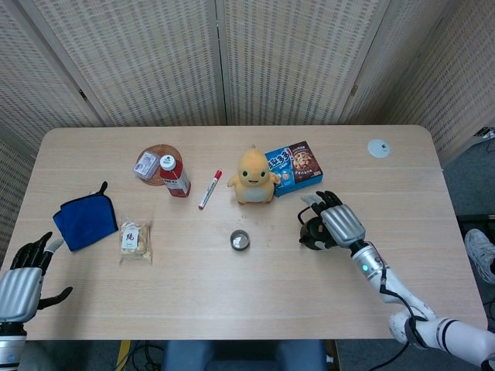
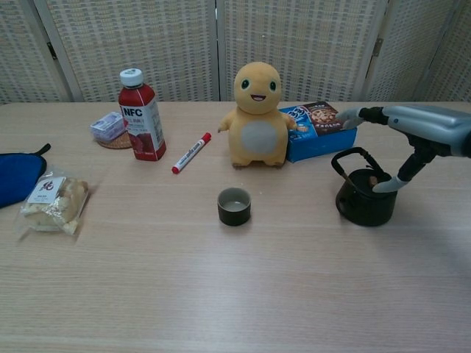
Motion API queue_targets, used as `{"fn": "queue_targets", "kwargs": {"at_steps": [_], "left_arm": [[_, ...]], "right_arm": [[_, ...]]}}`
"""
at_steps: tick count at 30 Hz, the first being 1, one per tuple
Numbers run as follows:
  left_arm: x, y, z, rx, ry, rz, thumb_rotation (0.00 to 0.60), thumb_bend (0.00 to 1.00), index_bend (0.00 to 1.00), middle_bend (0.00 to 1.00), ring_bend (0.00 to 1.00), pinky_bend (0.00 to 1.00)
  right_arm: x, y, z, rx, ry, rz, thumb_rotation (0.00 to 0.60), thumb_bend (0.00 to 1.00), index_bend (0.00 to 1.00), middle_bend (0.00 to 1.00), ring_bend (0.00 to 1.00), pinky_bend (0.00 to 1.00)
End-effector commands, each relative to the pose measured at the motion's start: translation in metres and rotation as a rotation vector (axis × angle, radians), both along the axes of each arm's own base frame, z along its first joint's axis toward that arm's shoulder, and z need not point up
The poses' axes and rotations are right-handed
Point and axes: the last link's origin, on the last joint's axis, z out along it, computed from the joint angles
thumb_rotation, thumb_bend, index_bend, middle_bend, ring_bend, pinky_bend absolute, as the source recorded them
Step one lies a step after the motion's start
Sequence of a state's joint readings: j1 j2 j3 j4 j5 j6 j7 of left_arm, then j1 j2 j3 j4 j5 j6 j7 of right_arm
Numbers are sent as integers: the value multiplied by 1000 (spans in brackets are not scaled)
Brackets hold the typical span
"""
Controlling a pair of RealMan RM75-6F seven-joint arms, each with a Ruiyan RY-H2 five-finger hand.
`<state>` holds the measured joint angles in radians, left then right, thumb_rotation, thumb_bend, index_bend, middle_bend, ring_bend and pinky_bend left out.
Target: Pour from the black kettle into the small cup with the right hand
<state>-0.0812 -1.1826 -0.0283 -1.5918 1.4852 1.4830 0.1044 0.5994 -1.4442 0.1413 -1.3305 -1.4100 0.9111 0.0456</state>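
The black kettle (image 1: 309, 231) (image 2: 361, 200) stands upright on the table, right of the small dark cup (image 1: 240, 240) (image 2: 234, 206). My right hand (image 1: 343, 223) (image 2: 423, 125) hovers over the kettle's right side, fingers stretched out flat above the looped handle. Its thumb (image 2: 401, 173) points down against the kettle's lid area, and nothing is gripped. My left hand (image 1: 19, 282) stays at the table's near left corner with its fingers apart and holds nothing; the chest view does not show it.
A yellow plush toy (image 1: 253, 176) and a blue cookie box (image 1: 295, 167) lie just behind the cup and kettle. Further left are a red marker (image 1: 209, 189), an NFC bottle (image 1: 175, 176), a snack bag (image 1: 136, 240) and a blue cloth (image 1: 85, 220).
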Motion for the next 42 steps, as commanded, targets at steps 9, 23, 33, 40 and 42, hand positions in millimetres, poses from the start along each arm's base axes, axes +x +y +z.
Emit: {"fn": "queue_targets", "kwargs": {"at_steps": [9, 23, 33, 40, 42], "left_arm": [[4, -1, 1, -5, 12, 3, 600, 165, 122, 19, 91, 67], [1, -5, 5, 4, 20, 16, 600, 165, 122, 19, 91, 67], [3, -4, 3, -1, 24, 8, 600, 165, 122, 19, 91, 67], [3, -4, 3, -1, 28, 10, 600, 165, 122, 19, 91, 67], [3, -4, 4, 1, 30, 11, 600, 165, 122, 19, 91, 67]], "right_arm": [[20, -33, 4, 74, -8, -20, 600, 105, 0, 248, 0, 55], [26, -44, -15, 142, 0, -53, 600, 318, 0, 304, 0, 54], [16, -44, -18, 160, 9, -92, 600, 355, 0, 318, 0, 54], [13, -44, -20, 163, 12, -105, 600, 357, 0, 337, 0, 54], [13, -44, -19, 160, 1, -109, 600, 357, 0, 344, 1, 54]]}}
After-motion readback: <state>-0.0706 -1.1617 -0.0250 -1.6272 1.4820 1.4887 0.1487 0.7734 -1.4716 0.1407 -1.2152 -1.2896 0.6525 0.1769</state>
